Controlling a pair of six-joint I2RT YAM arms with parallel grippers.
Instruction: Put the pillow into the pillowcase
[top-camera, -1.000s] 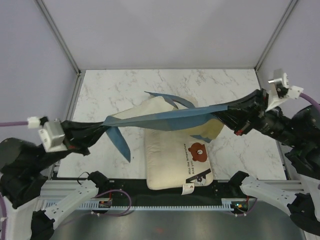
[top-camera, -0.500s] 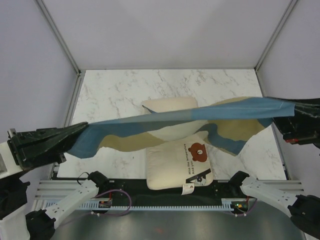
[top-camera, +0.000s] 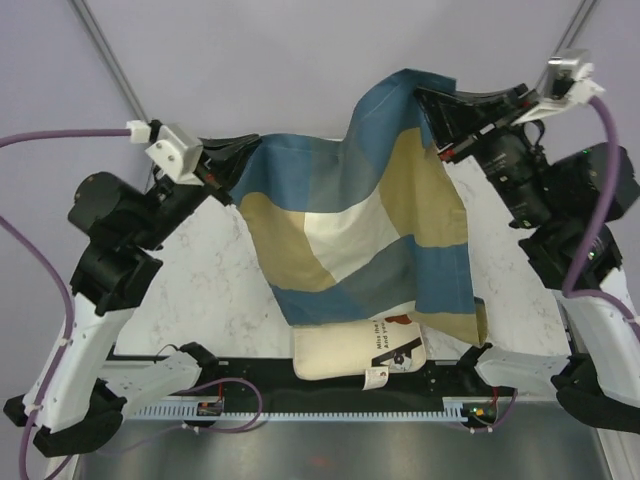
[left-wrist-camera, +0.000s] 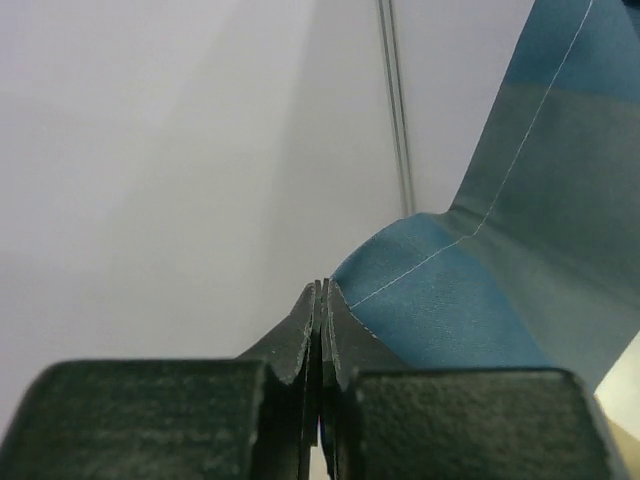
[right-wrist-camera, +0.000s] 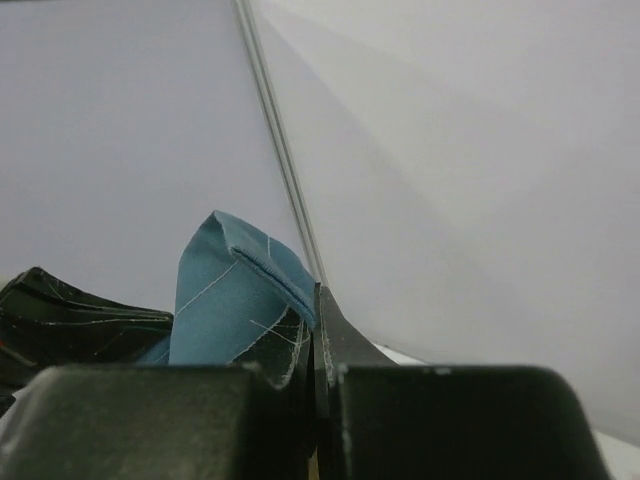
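Observation:
The checked blue, tan and cream pillowcase (top-camera: 350, 230) hangs spread out high above the table, held at its two top corners. My left gripper (top-camera: 232, 160) is shut on its left corner, blue cloth beside the fingertips in the left wrist view (left-wrist-camera: 450, 310). My right gripper (top-camera: 432, 105) is shut on its right corner, a folded blue hem at the tips in the right wrist view (right-wrist-camera: 245, 270). The cream pillow (top-camera: 345, 352) lies on the table at the near edge; only its front strip with dark text shows below the cloth.
The marble table (top-camera: 225, 300) lies under the hanging cloth, with purple walls and metal corner posts (top-camera: 110, 60) behind. A black rail (top-camera: 330, 400) runs along the near edge between the arm bases.
Both arms rose and swung toward the back, lifting the pillowcase from a low stretched band into a hanging sheet that now covers most of the pillow from view.

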